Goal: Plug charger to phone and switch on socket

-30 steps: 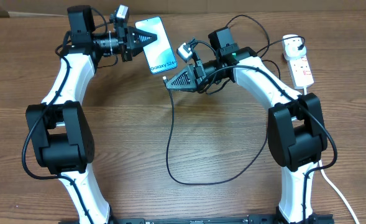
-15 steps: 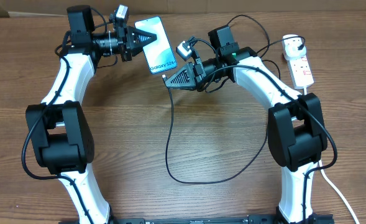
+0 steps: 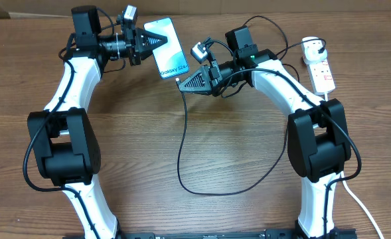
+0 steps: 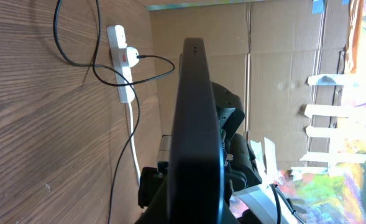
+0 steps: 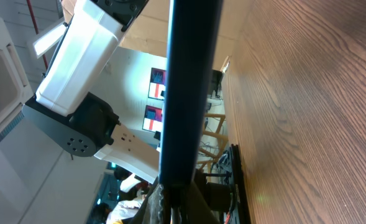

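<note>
Wood table point(image 3: 235, 139), cardboard wall point(image 4: 282, 50) behind. The left gripper point(image 3: 153, 40) is clamped on the phone point(image 3: 173, 58) at the left edge, and the right gripper point(image 3: 184, 83) pinches the charger point(image 3: 181, 139) tip just at the phone's near end; contact can't be told. 1 black cable loops fwd and runs under the right arm to 1 adapter point(image 3: 312, 46) in 1 socket point(image 3: 322, 74), far right, well apart.

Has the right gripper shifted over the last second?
Yes. The right gripper has crept upward in the overhead view, nearer the lower end of the phone, judged against the unmoved socket.
</note>
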{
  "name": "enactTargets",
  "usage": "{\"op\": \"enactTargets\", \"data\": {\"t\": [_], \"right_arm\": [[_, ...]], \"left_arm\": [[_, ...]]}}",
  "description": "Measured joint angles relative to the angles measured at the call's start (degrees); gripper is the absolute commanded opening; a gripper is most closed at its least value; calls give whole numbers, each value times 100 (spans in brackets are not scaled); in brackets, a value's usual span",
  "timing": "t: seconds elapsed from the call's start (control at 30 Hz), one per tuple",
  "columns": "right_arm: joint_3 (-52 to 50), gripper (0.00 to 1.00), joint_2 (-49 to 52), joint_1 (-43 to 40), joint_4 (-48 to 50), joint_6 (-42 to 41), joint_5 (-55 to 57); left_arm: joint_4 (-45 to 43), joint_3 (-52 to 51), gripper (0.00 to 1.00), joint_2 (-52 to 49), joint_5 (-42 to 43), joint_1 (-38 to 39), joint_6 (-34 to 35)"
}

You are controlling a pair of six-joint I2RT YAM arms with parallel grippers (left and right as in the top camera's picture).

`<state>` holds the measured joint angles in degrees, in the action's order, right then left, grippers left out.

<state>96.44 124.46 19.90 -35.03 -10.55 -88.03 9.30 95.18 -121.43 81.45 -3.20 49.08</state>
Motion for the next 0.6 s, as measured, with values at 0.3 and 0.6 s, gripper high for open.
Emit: {"op": "enactTargets", "data": {"t": [0.3,0.6], "right_arm": [[0,4,0,0,258,-109,2],[0,4,0,2,498,-385,0]], "left_arm": [[-2,0,4,0,0,0,0],[-2,0,4,0,0,0,0]]}}
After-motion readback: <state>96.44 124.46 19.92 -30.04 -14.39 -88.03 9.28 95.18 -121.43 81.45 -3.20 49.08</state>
